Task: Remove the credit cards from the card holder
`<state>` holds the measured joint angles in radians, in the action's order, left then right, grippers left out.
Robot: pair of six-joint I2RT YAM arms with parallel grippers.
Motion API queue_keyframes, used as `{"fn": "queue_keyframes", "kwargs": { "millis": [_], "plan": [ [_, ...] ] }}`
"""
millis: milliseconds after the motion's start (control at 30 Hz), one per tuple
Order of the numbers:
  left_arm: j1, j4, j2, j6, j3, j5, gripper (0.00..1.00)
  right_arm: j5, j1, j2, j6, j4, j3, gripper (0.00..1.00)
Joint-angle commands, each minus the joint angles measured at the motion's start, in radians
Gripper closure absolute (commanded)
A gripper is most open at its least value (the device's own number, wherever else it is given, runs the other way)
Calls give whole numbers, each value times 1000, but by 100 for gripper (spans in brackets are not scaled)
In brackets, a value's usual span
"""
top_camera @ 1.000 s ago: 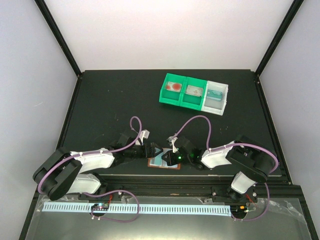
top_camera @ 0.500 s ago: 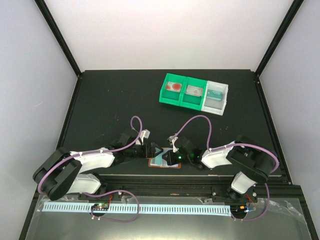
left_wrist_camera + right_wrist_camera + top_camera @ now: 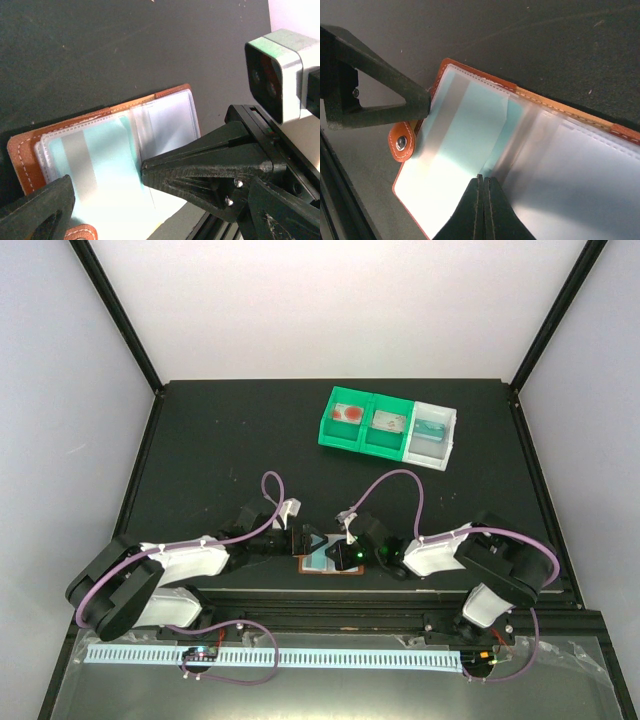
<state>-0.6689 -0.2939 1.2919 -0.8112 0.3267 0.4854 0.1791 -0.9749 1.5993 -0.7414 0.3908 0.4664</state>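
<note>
The card holder [image 3: 555, 165] lies open and flat on the black table [image 3: 220, 440]. It sits very near the front edge, right by the black rail [image 3: 330, 608]. Behind it, most of the table is bare and dark all the way to the bins, which are well away from it.

The holder has a brown rim and clear pockets. A pale blue credit card [image 3: 470, 125] with a grey stripe sits inside the pocket on the side with the round brown tab [image 3: 401, 142]. The other pocket looks pale, and I cannot tell what is in it.

The left gripper [image 3: 306, 543] has its fingers spread wide. One finger [image 3: 380, 100] has its tip at the holder's rim, just above the tab.

The right gripper [image 3: 482, 179] has its two fingers pressed together. The tips rest on the clear pocket, at the edge of the blue card near the fold. I cannot tell if anything is pinched between them.

At the back right stand three small bins in a row, touching: two green bins [image 3: 366, 423] and one white bin [image 3: 432, 432]. One green bin holds something red. The other things are too small to tell.
</note>
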Motion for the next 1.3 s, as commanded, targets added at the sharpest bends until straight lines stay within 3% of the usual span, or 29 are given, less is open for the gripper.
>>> {"fn": "queue_keyframes", "kwargs": {
  "millis": [0, 133, 467, 1100, 1267],
  "plan": [
    [1, -93, 17, -41, -21, 42, 3, -83, 5, -7, 25, -84, -3, 99],
    [1, -95, 8, -46, -24, 43, 4, -90, 4, -10, 28, -87, -5, 99],
    [1, 110, -81, 48, 33, -59, 3, -89, 4, -14, 25, -83, -10, 99],
    [1, -65, 50, 12, 17, 27, 3, -68, 5, -9, 15, -62, -12, 99],
    [0, -43, 61, 1, 22, 32, 3, -60, 4, 11, 5, -42, -14, 99]
  ]
}}
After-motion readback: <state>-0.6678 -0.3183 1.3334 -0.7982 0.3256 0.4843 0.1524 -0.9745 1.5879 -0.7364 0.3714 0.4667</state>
